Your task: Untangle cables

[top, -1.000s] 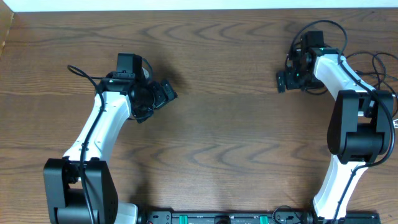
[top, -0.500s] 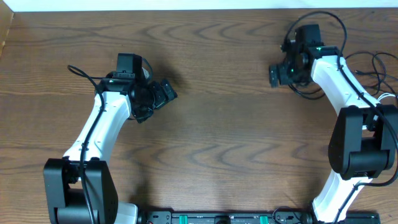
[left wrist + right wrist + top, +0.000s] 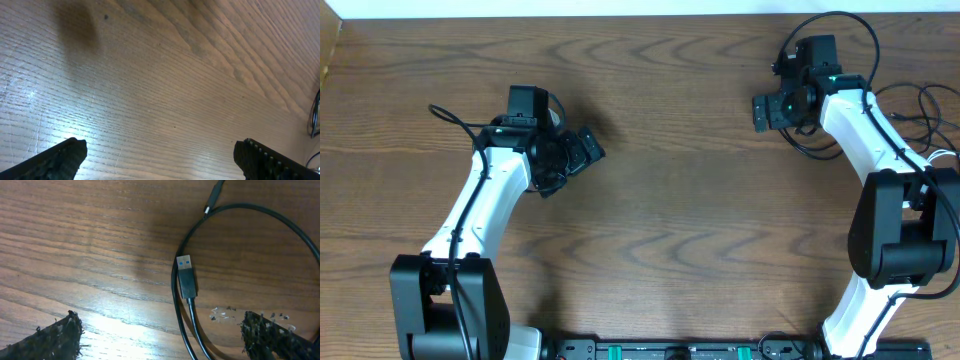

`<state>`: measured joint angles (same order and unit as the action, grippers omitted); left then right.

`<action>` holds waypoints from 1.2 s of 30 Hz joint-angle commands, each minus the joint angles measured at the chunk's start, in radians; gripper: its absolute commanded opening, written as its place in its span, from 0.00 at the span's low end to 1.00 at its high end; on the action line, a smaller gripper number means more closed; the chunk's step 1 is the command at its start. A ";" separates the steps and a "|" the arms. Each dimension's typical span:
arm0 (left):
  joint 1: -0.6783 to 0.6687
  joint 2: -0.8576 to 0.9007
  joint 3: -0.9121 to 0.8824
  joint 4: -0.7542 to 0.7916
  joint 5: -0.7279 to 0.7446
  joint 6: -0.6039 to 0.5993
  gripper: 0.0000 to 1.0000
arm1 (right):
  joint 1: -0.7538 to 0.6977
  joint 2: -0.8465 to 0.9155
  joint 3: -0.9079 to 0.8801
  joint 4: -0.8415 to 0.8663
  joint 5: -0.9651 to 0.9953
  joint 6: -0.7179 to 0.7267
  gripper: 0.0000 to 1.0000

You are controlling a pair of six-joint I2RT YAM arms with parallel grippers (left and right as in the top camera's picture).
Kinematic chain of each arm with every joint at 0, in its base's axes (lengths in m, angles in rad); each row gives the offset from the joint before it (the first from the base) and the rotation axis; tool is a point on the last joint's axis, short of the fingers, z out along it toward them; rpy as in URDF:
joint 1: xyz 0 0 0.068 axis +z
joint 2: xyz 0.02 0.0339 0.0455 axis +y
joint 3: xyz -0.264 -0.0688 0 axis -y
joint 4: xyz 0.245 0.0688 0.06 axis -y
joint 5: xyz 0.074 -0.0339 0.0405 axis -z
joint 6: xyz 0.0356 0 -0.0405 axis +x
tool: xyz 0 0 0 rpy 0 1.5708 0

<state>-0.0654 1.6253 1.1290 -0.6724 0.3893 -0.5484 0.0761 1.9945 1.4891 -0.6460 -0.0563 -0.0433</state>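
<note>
Over at the far side of the wooden table [image 3: 680, 210], the right gripper [image 3: 766, 112] hangs with its jaws spread wide and nothing caught between them. From the wrist, its fingers [image 3: 50, 340] sit in the bottom corners of the view, with black cord between. Just ahead of them, a shade toward the right-hand finger, lies the black USB cable [image 3: 192, 305]. It lies flat on the table, its blue-tongued plug [image 3: 184, 264] pointing away from the gripper and the cord trailing back between the fingertips. Right beside that plug a second black strand runs close alongside, then sweeps out into a wide loop [image 3: 305, 242] ahead and to the right. Whether it is one cord or two, I cannot tell. Farther ahead a slim dark connector [image 3: 216, 190] rests near the top of that loop. From above, my own cable arches around the gripper's wrist, and more thin black cords [image 3: 928, 105] lie bunched beyond the right arm, near the table edge. Across the table, well apart from all of it, the left gripper [image 3: 586, 150] also has its jaws wide open and empty, its fingertips [image 3: 62, 157] over nothing but wood grain.
</note>
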 commanded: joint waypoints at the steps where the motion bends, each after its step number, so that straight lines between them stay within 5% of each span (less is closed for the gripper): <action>1: 0.003 -0.004 0.021 0.000 -0.010 0.013 1.00 | 0.000 -0.008 -0.001 0.001 -0.006 0.013 0.99; 21: 0.003 -0.004 0.021 0.000 -0.010 0.013 1.00 | 0.014 -0.029 -0.001 0.000 -0.006 0.013 0.99; 36: 0.003 -0.004 0.021 -0.001 -0.010 0.013 1.00 | 0.101 -0.451 -0.001 -0.001 -0.006 0.013 0.99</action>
<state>-0.0654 1.6253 1.1290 -0.6724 0.3893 -0.5484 0.1715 1.6489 1.4849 -0.6460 -0.0597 -0.0433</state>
